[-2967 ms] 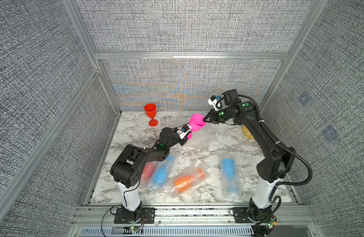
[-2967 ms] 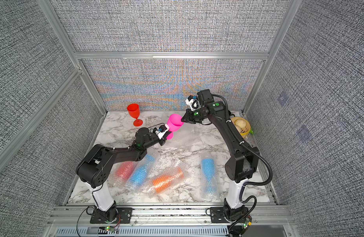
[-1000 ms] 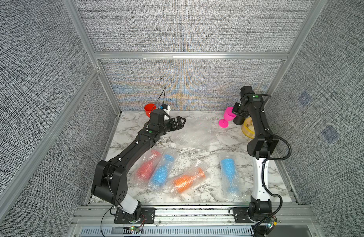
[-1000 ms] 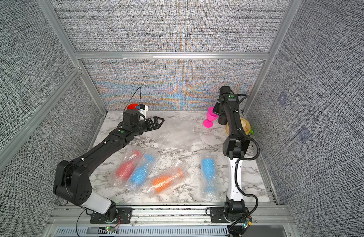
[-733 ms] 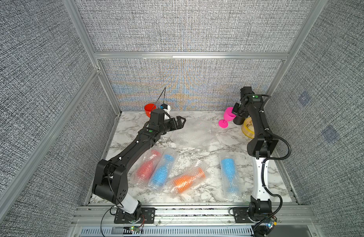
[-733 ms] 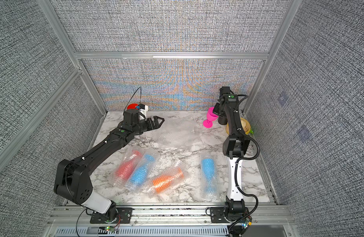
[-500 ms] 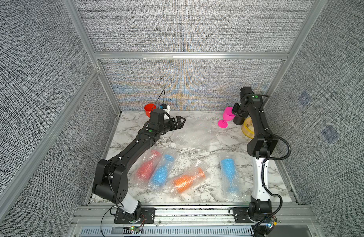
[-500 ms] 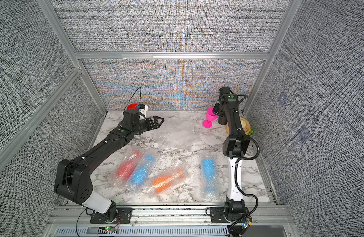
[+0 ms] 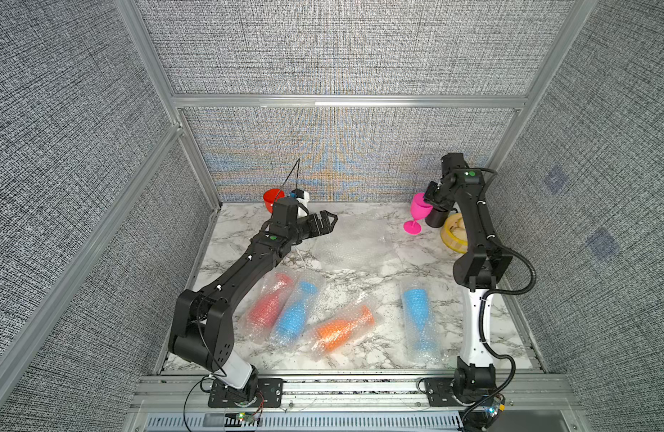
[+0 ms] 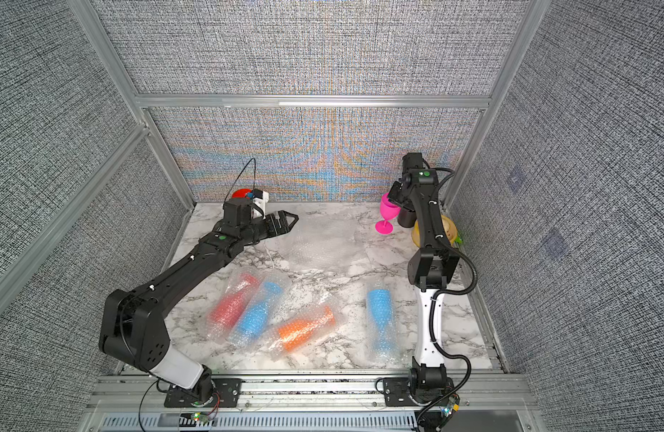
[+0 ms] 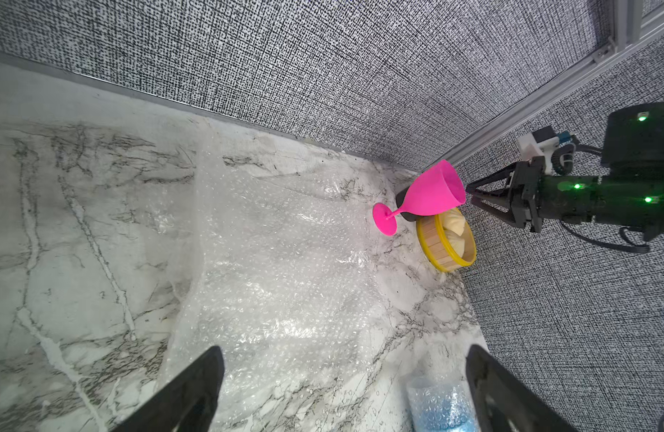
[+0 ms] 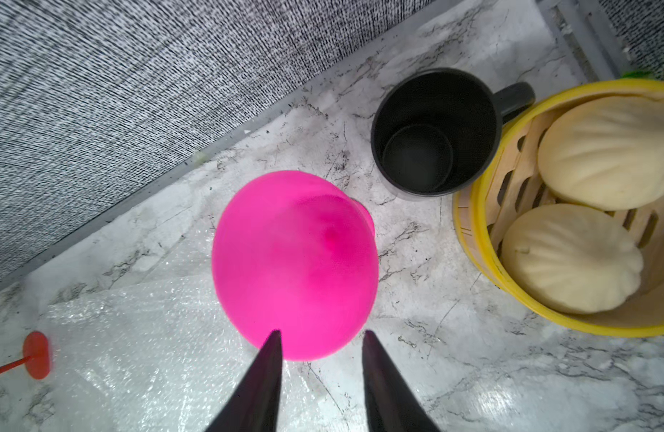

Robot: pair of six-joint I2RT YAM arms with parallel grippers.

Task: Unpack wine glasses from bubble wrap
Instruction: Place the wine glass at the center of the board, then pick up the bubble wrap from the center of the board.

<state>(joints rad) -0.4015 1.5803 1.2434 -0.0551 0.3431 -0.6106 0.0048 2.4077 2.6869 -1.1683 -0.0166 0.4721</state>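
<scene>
The pink wine glass (image 9: 419, 208) (image 12: 296, 262) stands upright at the back right. My right gripper (image 9: 429, 198) (image 12: 319, 333) hangs over its rim, open, one fingertip (image 12: 273, 336) overlapping the rim. My left gripper (image 9: 332, 220) (image 11: 343, 351) is wide open and empty above a loose sheet of bubble wrap (image 9: 354, 243) (image 11: 285, 262). A bare red glass (image 9: 273, 196) stands behind the left wrist. Toward the front lie glasses still in bubble wrap: red (image 9: 268, 303), blue (image 9: 294, 316), orange (image 9: 341, 329) and another blue (image 9: 416, 310).
A black mug (image 9: 435, 220) (image 12: 431, 134) and a yellow-rimmed steamer of buns (image 9: 453, 233) (image 12: 584, 209) crowd the back right corner beside the pink glass. The back wall and right wall stand close to the right arm.
My right gripper carried the pink glass to the back right; in the last second its jaws parted from the rim. The left arm drew back to the left and has stayed still.
</scene>
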